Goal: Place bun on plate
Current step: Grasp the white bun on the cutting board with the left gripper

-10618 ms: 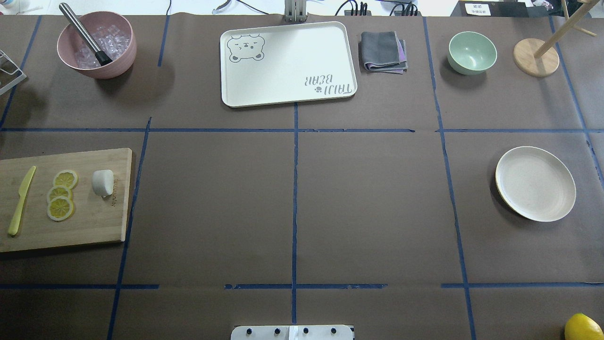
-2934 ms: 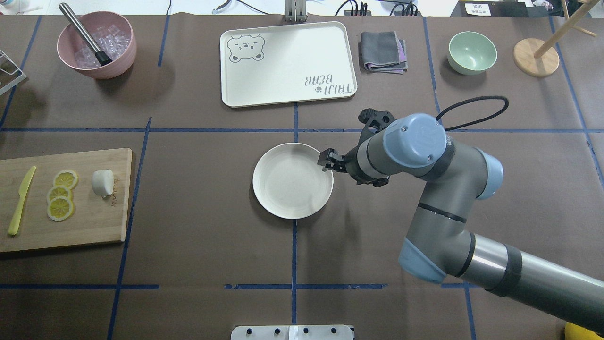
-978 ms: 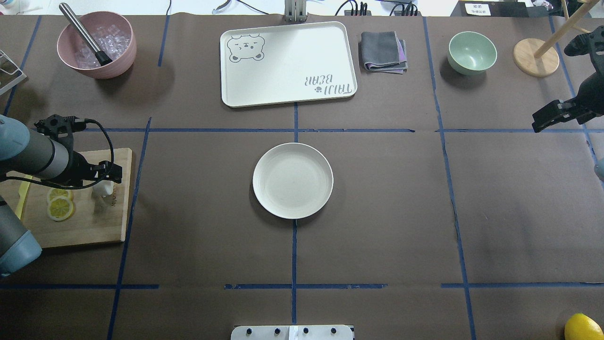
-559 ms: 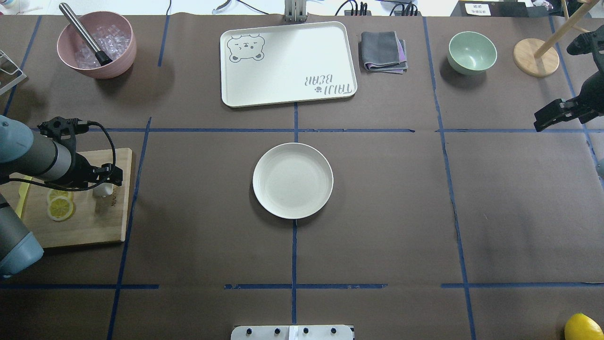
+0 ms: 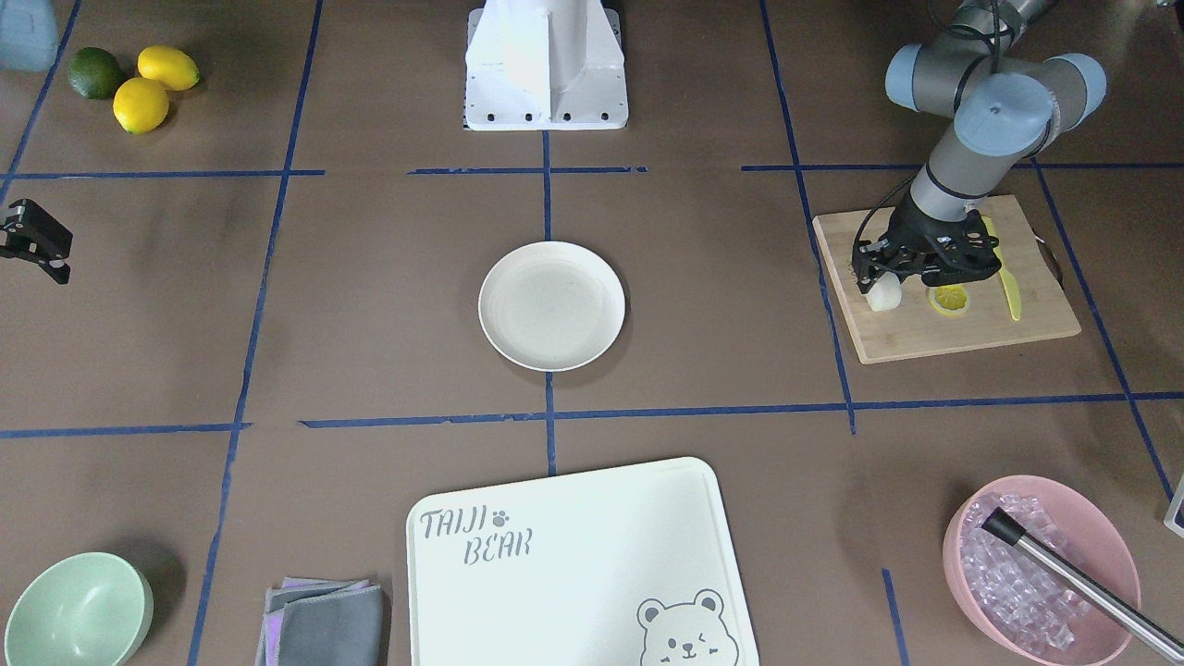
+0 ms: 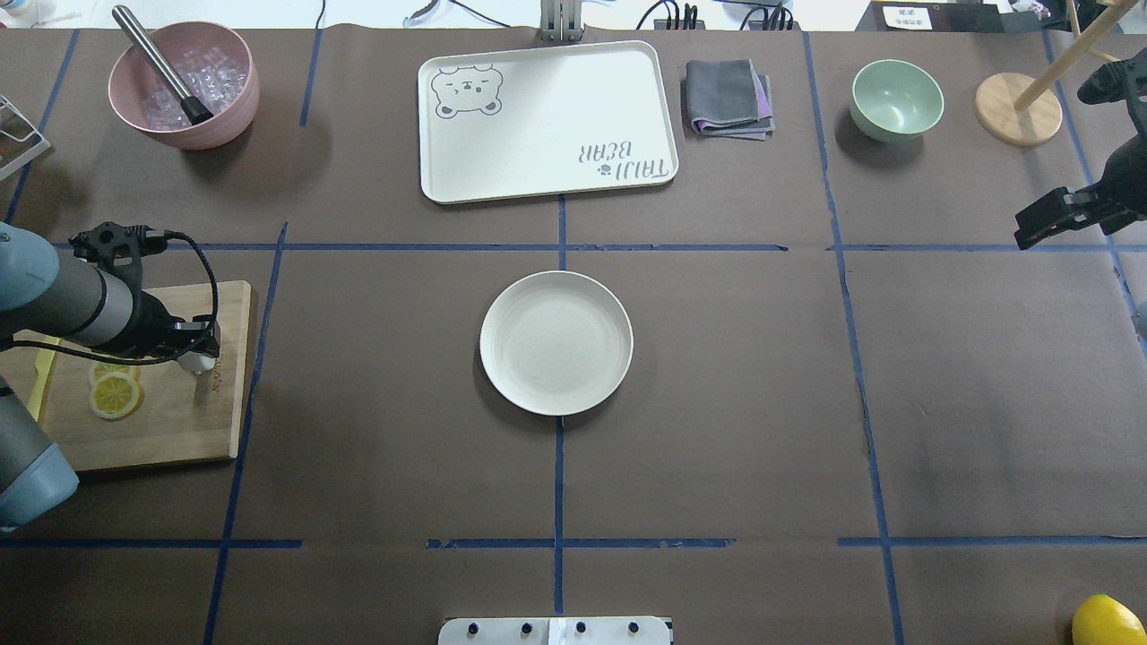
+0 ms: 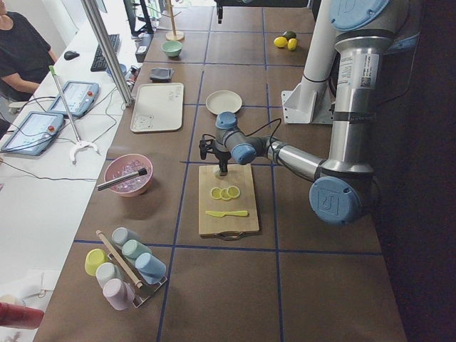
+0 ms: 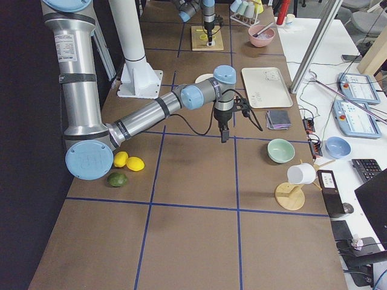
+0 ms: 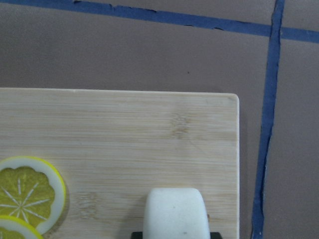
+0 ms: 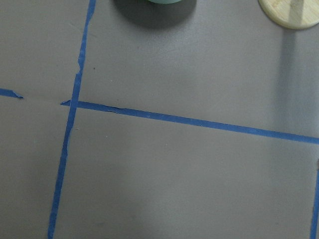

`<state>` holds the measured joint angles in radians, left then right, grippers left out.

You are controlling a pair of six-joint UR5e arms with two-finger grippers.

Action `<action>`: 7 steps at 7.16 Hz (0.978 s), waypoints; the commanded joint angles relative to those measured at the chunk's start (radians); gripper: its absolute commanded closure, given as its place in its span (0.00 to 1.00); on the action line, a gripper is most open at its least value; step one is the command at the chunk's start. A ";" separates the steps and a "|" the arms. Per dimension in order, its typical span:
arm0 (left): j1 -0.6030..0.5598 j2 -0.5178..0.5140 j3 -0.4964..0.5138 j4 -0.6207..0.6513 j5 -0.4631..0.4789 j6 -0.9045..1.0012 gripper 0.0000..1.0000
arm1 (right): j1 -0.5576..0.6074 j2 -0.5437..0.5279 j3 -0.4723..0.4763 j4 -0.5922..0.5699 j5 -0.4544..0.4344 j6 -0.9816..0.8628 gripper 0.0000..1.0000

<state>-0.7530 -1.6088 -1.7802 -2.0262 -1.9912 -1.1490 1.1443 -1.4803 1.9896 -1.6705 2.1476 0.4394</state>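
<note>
The white bun point(image 9: 175, 211) rests near the right edge of the wooden cutting board point(image 6: 179, 421) at the table's left. My left gripper point(image 6: 199, 345) is down over the bun point(image 6: 201, 362) and closing on it, dark finger parts at both its sides in the left wrist view. The front-facing view shows the same gripper at the bun point(image 5: 884, 295). The cream plate point(image 6: 556, 343) lies bare at the table's middle, far right of the bun. My right gripper point(image 6: 1039, 228) hangs open and holds nothing at the right edge.
Lemon slices point(image 6: 115, 394) and a yellow-green knife point(image 5: 1010, 287) share the board. At the back stand a pink bowl of ice point(image 6: 184, 85), the bear tray point(image 6: 547, 121), a grey cloth point(image 6: 728, 97), a green bowl point(image 6: 896, 98) and a wooden stand point(image 6: 1017, 107).
The left gripper has come down and toward the robot, onto the bun, and its fingers are now closing on it. The right arm has moved to the right edge.
</note>
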 commanded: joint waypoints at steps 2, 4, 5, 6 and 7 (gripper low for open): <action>-0.003 0.007 -0.047 0.015 -0.003 0.003 0.63 | 0.000 0.000 0.006 0.000 0.000 0.002 0.00; -0.002 -0.011 -0.115 0.099 -0.006 0.002 0.63 | 0.000 0.000 0.006 0.000 0.002 0.001 0.00; -0.002 -0.082 -0.192 0.261 -0.005 -0.003 0.63 | 0.002 0.000 0.006 0.000 0.002 0.001 0.00; 0.000 -0.206 -0.246 0.453 -0.001 -0.009 0.63 | 0.003 -0.002 0.006 0.000 0.003 -0.001 0.00; 0.036 -0.346 -0.245 0.601 0.003 -0.041 0.63 | 0.012 -0.014 0.006 0.000 0.012 -0.007 0.00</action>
<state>-0.7450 -1.8020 -1.9985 -1.6173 -1.9927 -1.1633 1.1492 -1.4847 1.9957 -1.6705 2.1525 0.4376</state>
